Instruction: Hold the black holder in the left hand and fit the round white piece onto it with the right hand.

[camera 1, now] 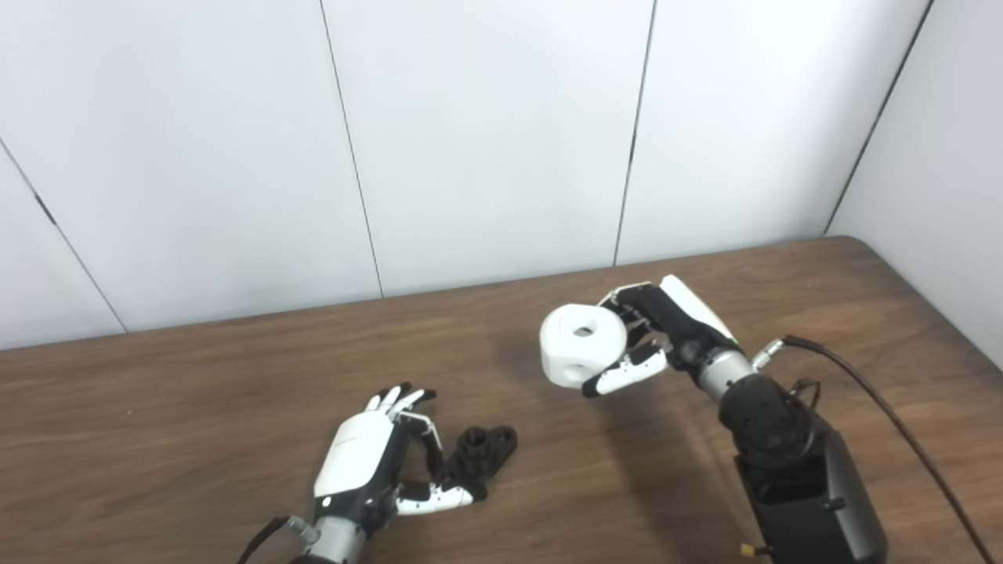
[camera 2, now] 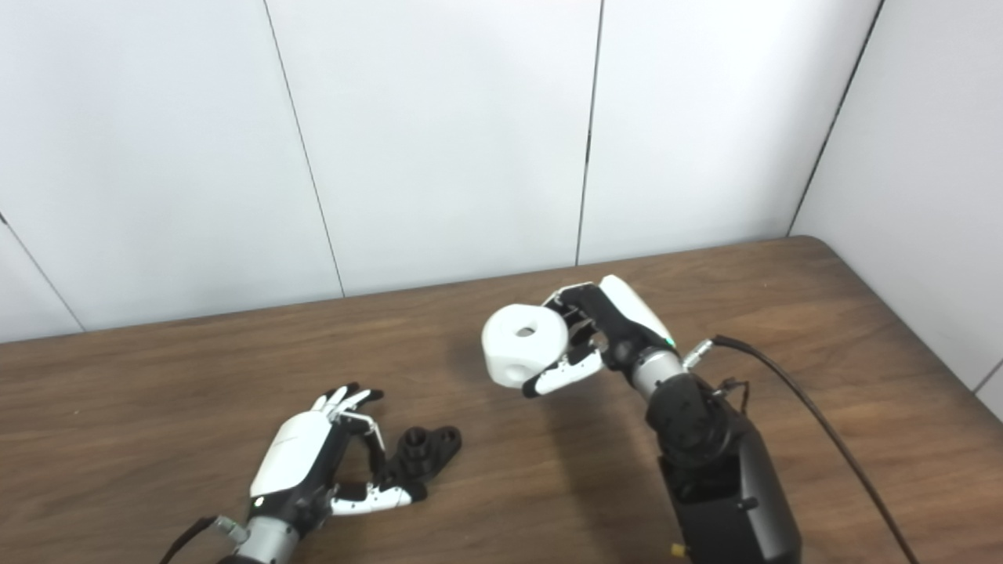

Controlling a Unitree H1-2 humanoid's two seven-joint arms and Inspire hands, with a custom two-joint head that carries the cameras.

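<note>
Gripping the white piece [camera 1: 583, 345], right hand [camera 1: 658, 329] hovers mid-table.

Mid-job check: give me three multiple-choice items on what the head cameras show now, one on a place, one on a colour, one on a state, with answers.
1. Where is the black holder?
A. Held in the left hand
B. Raised in the right hand
C. At the table's far edge

2. What colour is the round piece?
A. Black
B. White
C. Brown

3. What is the right hand doing?
A. Lying open on the table
B. Holding the round piece above the table
C. Pressing the holder down

Answers: 1 A, the holder is held in the left hand, between its thumb and fingers. 2 B, it is white with a hole on top. 3 B, its fingers are around the piece, whose shadow falls on the wood below.
</note>
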